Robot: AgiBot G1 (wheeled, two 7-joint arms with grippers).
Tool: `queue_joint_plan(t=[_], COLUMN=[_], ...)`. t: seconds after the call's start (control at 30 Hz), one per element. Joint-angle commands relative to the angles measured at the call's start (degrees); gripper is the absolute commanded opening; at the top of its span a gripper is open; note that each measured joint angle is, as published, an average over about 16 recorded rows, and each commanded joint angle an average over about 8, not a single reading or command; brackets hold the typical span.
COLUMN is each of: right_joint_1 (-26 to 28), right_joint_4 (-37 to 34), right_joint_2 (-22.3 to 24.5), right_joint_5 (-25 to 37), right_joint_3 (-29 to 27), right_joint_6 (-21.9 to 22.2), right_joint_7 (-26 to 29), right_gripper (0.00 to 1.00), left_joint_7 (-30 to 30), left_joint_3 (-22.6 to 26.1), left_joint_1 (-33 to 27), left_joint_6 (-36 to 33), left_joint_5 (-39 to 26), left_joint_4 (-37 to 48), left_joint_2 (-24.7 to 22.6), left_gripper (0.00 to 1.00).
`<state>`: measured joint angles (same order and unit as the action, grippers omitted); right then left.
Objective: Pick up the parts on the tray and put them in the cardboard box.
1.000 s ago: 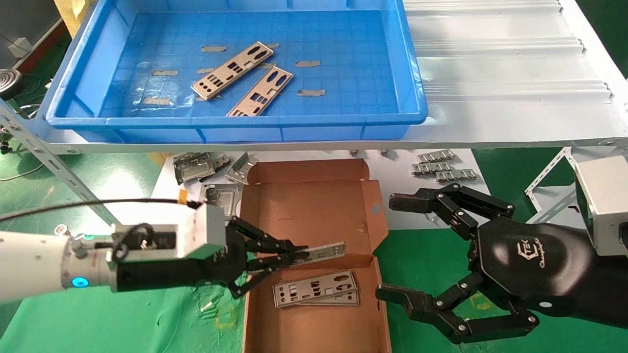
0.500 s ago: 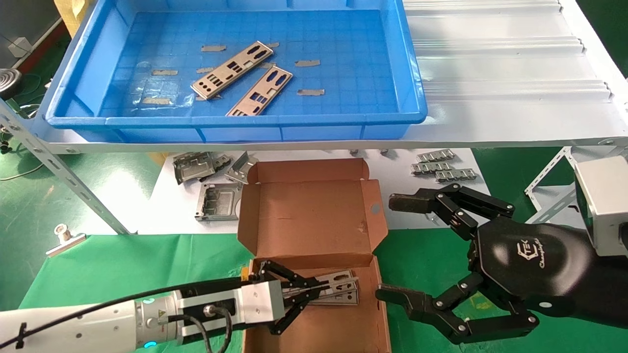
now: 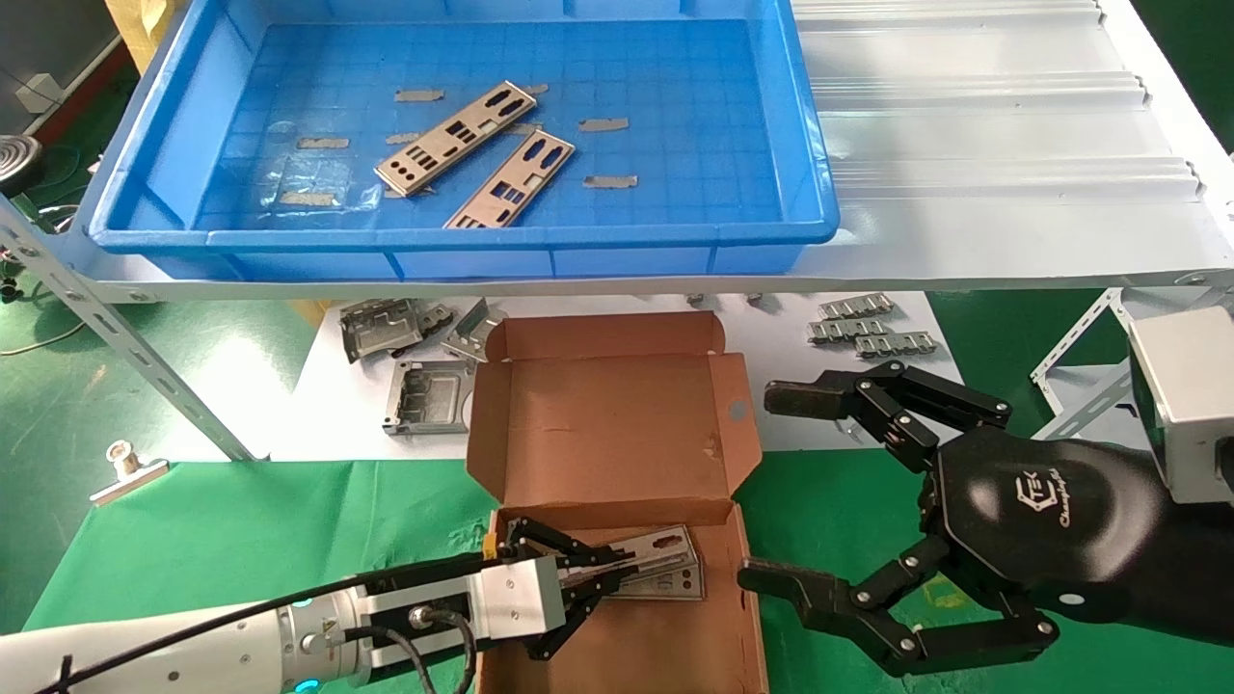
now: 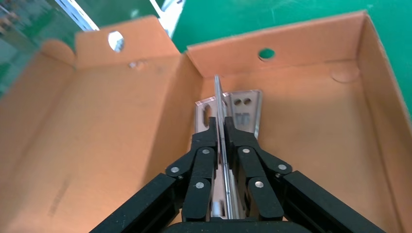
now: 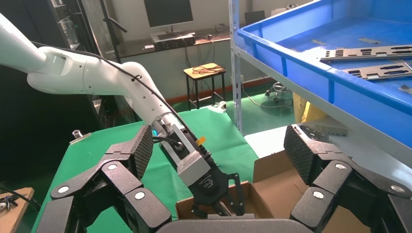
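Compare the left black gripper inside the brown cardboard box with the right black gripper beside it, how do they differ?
The left gripper is shut on a thin silver metal plate, held on edge; the right gripper is open and empty. The left gripper reaches inside the brown cardboard box, above the plates lying there; the right gripper sits outside the box, over the green mat. Both are black, linked-finger grippers.
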<state>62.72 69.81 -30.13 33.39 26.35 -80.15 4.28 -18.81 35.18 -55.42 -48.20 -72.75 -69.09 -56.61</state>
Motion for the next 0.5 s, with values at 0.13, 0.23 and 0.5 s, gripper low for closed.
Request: queue_joint_plan(t=[0.13, 0.23, 0.5], right_joint_1=[0.0, 0.0, 0.0], right_joint_4=[0.0, 0.0, 0.0], right_joint_2=[0.0, 0.0, 0.0], right_joint_5=[0.0, 0.0, 0.0], right_joint_3=[0.0, 0.0, 0.0], right_joint_6=[0.0, 0.0, 0.0], right_joint_7=[0.0, 0.0, 0.0], right_gripper=[1.0, 1.0, 1.0], left_joint_7=[-1.54, -1.96, 0.46], left_joint_3=[-0.88, -1.24, -1.91], left_joint_1=[1.19, 1.62, 1.49], left_joint_6=[1.29, 1.1, -2.85], left_joint_5=[0.91, 1.72, 5.64], left_joint_4=[-0.67, -0.52, 0.19], left_joint_2=[-0.44, -0.49, 0.61], left_gripper=[1.0, 1.0, 1.0])
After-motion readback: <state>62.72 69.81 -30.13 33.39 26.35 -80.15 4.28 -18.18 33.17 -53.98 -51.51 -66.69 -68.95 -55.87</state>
